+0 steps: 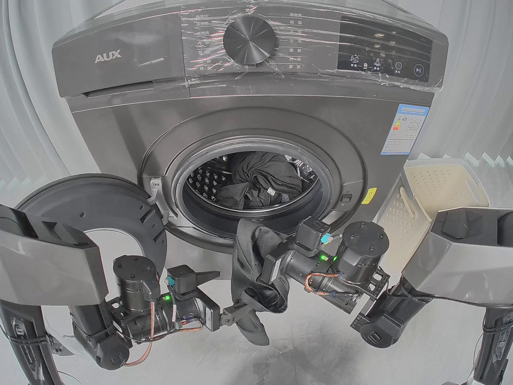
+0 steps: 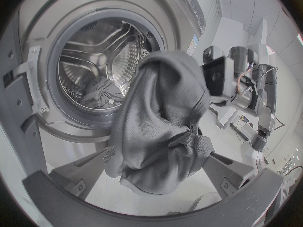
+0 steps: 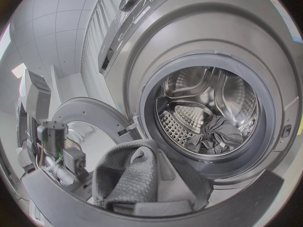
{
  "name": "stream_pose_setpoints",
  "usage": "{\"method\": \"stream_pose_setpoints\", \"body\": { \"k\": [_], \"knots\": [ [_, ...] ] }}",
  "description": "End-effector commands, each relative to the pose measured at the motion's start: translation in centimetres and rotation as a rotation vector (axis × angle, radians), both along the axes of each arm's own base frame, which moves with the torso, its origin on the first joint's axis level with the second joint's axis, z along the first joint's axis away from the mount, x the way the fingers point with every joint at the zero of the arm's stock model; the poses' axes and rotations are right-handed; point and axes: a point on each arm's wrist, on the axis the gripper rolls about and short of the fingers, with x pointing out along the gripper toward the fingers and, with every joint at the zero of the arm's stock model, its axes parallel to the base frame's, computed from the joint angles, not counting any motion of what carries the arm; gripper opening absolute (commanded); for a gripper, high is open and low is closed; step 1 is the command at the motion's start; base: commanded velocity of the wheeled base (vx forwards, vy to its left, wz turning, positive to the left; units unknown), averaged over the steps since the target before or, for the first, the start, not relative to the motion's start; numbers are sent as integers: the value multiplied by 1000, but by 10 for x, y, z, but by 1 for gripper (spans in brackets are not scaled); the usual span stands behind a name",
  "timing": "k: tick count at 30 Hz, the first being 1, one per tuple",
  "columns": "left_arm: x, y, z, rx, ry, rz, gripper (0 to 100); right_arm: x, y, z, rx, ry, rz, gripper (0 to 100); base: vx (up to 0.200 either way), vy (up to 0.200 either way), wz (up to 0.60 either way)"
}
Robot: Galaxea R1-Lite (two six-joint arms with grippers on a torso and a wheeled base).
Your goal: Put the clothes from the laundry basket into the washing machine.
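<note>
A dark grey garment [image 1: 251,252] hangs in front of the washing machine [image 1: 133,118], just below its round opening. My right gripper [image 1: 270,266] is shut on the garment's upper part, and the cloth [image 3: 126,174] drapes over its fingers. My left gripper [image 1: 239,312] is open at the garment's lower end; in the left wrist view the cloth [image 2: 157,111] hangs between the spread fingers [image 2: 94,161]. Another dark garment [image 1: 262,180] lies bunched inside the drum. The cream laundry basket [image 1: 443,185] leans against the machine's right side and looks bare inside.
The machine's round door [image 1: 96,209] stands swung open to the left, close behind my left arm. Pale floor lies below the hanging garment. Curtains hang behind the machine.
</note>
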Motion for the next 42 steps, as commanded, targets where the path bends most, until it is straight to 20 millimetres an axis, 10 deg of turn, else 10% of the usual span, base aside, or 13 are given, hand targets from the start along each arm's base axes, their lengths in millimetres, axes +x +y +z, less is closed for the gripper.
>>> {"method": "stream_pose_setpoints", "body": {
  "k": [1,33,34,42],
  "knots": [
    [8,-6,-20,26,43,-4,100,-8,3,11,19,-19,20,0,0,0,0],
    [64,-24,-41,-5,-42,141,100,-38,1,25,38,-6,76,0,0,0,0],
    [64,-22,-42,-1,-42,148,0,-38,1,26,40,-6,77,0,0,0,0],
    [68,-17,-34,-13,-60,186,0,-41,-18,20,-1,28,54,0,0,0,0]
  ]
}}
